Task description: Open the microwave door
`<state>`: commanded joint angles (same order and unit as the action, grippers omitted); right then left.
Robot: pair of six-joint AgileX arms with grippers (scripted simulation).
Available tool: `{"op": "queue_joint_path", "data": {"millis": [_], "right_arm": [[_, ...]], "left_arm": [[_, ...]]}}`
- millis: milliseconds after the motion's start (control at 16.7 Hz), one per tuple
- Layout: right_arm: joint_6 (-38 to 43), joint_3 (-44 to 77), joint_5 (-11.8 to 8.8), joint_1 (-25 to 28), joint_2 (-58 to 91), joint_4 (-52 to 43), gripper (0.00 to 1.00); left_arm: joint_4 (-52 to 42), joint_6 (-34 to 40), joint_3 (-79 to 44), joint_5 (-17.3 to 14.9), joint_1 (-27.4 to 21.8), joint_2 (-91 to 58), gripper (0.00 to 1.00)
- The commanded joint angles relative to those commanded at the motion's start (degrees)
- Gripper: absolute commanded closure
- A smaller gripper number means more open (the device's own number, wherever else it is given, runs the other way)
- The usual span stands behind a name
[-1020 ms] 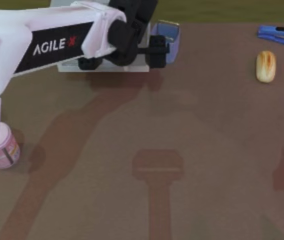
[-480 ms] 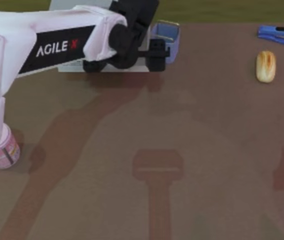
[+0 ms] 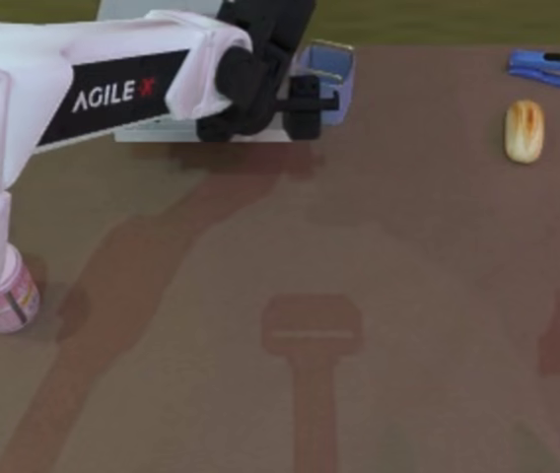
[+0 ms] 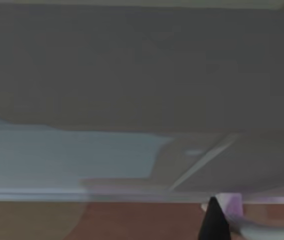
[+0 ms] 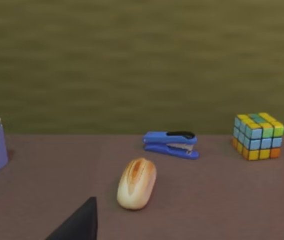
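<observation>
Microwave: sat at the far edge of the surface, left of the middle in the top view, mostly hidden under the left arm; only a pale silver strip along its front and a corner at the far side showed.
Microwave door: filled most of the left wrist view as a grey translucent panel with a pale frame edge along its lower side, very close to the camera; how far it was swung could not be told.
Left hand: reached across the microwave's front, its dark fingers at the front right corner, just beside the blue-purple bin; how far open it was, and whether it had hold of anything, I cannot tell. One dark fingertip showed in the wrist view against the brown surface.
Right hand: only a dark tip showed in its own wrist view; its opening cannot be told, and the arm did not appear in the top view.
Surface: brown.
Pink tub: near left edge.
Bread roll: far right.
Blue stapler: just beyond the roll.
Blue-purple bin: just right of the microwave.
Colour cube: right of the stapler in the right wrist view.
</observation>
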<state>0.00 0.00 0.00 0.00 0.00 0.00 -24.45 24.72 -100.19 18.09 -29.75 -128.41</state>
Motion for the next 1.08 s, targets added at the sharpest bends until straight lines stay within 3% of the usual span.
{"op": "queue_joint_path", "data": {"millis": [120,540,600,1080], "right_arm": [[0.0,0.0,0.0,0.0,0.0,0.0,0.0],[0.0,0.0,0.0,0.0,0.0,0.0,0.0],[0.0,0.0,0.0,0.0,0.0,0.0,0.0],[0.0,0.0,0.0,0.0,0.0,0.0,0.0]], "left_arm": [[0.0,0.0,0.0,0.0,0.0,0.0,1.0],[0.0,0.0,0.0,0.0,0.0,0.0,1.0],[-0.5,0.22,3.14,-0.91,-1.95,1.68,1.0],[2.86,1.45,8.69,1.1,-1.7,5.36,1.0]]}}
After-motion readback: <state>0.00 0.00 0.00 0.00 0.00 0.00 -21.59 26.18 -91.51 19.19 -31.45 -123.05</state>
